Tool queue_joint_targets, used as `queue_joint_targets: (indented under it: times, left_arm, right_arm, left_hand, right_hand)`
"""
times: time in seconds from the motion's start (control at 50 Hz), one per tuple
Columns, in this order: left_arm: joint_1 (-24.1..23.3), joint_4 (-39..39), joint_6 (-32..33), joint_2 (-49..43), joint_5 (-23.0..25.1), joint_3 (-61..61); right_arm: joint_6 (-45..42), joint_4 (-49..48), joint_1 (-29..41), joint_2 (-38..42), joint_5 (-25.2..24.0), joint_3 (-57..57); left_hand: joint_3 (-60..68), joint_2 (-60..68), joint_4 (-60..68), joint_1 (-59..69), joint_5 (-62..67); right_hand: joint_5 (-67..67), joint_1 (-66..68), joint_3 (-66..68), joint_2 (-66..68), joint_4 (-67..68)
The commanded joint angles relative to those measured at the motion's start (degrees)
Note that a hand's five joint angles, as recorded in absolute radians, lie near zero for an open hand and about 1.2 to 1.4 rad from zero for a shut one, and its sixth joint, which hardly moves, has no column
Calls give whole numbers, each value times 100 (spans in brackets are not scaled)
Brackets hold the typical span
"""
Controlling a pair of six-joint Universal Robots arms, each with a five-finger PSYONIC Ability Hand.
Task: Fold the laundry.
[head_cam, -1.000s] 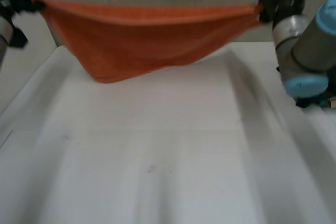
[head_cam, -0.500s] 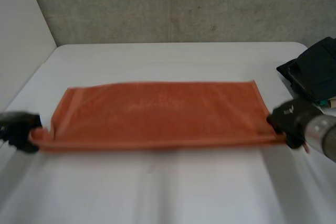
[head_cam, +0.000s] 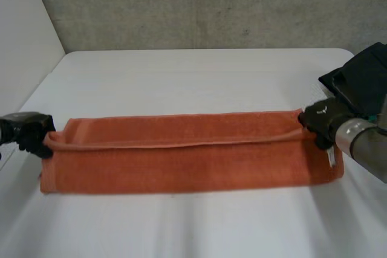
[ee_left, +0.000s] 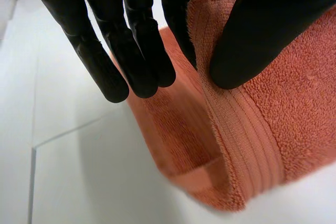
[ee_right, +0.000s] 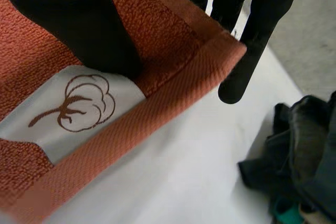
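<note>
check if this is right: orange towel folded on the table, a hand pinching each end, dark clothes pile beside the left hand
No: the dark clothes pile sits beside the right hand, not the left hand; the head view shows it. The orange towel is folded on the table, pinched at each end.

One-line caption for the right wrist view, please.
Right hand pinches a corner of the orange towel by its white label; dark clothes lie nearby on the white table.

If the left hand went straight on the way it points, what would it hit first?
Likely the towel: the left hand pinches its folded end and points along it, toward the right hand.
</note>
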Motion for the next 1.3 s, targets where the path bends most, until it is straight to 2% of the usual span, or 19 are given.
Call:
queue_joint_targets:
  times: [0.02, 0.16, 0.36, 0.38, 0.42, 0.44, 0.46, 0.54, 0.58, 0.74, 0.9, 0.98, 1.08, 1.14, 1.3]
  left_arm:
    - [-374, 6, -516, -604, -548, 868]
    - [-655, 24, -833, -1130, -970, 1570]
    - [-919, 24, -1096, -1782, -1252, 2354]
    - [-971, 59, -1158, -1852, -1208, 2415]
    - [-1033, 59, -1237, -1905, -1147, 2485]
    - [-1068, 59, -1237, -1949, -1155, 2503]
    - [-1129, 77, -1281, -1993, -1094, 2547]
    - [-1165, 129, -1325, -2002, -1146, 2618]
    - [-1148, 147, -1352, -1958, -1190, 2609]
    - [-1086, 261, -1519, -1659, -1181, 2310]
    - [-1121, 911, -1457, -1483, -945, 1862]
    - [-1191, 1158, -1194, -1545, -883, 1783]
    - [-1270, 1167, -527, -1720, -821, 1861]
    - [-1419, 1158, -62, -2027, -830, 2133]
    - [-1613, 1096, 388, -2765, -1128, 3029]
  right_arm:
    - [326, -440, 255, 733, 276, -831]
    - [423, -527, 457, 1418, 716, -1630]
    - [371, -581, 686, 2043, 1006, -2413]
    - [379, -581, 738, 2139, 1085, -2535]
    - [388, -580, 783, 2219, 1225, -2624]
    - [388, -581, 800, 2245, 1322, -2668]
    - [405, -607, 827, 2289, 1558, -2755]
    - [528, -843, 836, 2290, 1937, -2844]
    - [625, -967, 836, 2272, 1973, -2801]
    - [1108, -1424, 818, 1929, 1780, -2344]
    - [1311, -1504, 880, 1692, 1411, -2000]
    - [1372, -1171, 967, 1648, 1288, -1904]
    - [1592, -529, 1029, 1665, 946, -1912]
    - [1645, -580, 1055, 1849, 708, -2087]
    - [1610, -686, 1047, 2595, 813, -2877]
  left_hand:
    - [1168, 1133, 1113, 1392, 1375]
    - [1168, 1133, 1113, 1392, 1375]
    - [1020, 985, 965, 1243, 1227]
    - [-1646, -1681, -1701, -1422, -1439]
    - [-5188, -5223, -5243, -4964, -4981]
    - [-5832, -5867, -5887, -5608, -5625]
    - [-5832, -5867, -5887, -5608, -5625]
    - [-5832, -5867, -5887, -5608, -5625]
    - [-5832, -5867, -5887, -5608, -5625]
    - [-5832, -5867, -5887, -5608, -5625]
    - [-5832, -5867, -5887, -5608, -5625]
    - [-5832, -5867, -5887, -5608, -5625]
    - [-5832, -5867, -5887, -5608, -5625]
    - [-5832, -5867, -5887, -5608, -5625]
    - [-5832, -5867, -5887, -5608, -5625]
  right_hand:
    - [1139, 1442, 1207, 1243, 1151]
    - [1139, 1442, 1207, 1243, 1151]
    - [1139, 1442, 1207, 1243, 1151]
    - [-1095, -791, -1026, -991, -1083]
    - [-5604, -5300, -5535, -5499, -5591]
    - [-5861, -5558, -5793, -5757, -5849]
    - [-5861, -5558, -5793, -5757, -5849]
    - [-5861, -5558, -5793, -5757, -5849]
    - [-5861, -5558, -5793, -5757, -5849]
    - [-5861, -5558, -5793, -5757, -5849]
    - [-5861, -5558, -5793, -5757, -5849]
    - [-5861, -5558, -5793, -5757, -5849]
    - [-5861, -5558, -5793, -5757, -5849]
    - [-5861, -5558, -5793, -5757, -5849]
    - [-5861, -5558, -5793, -5757, -5849]
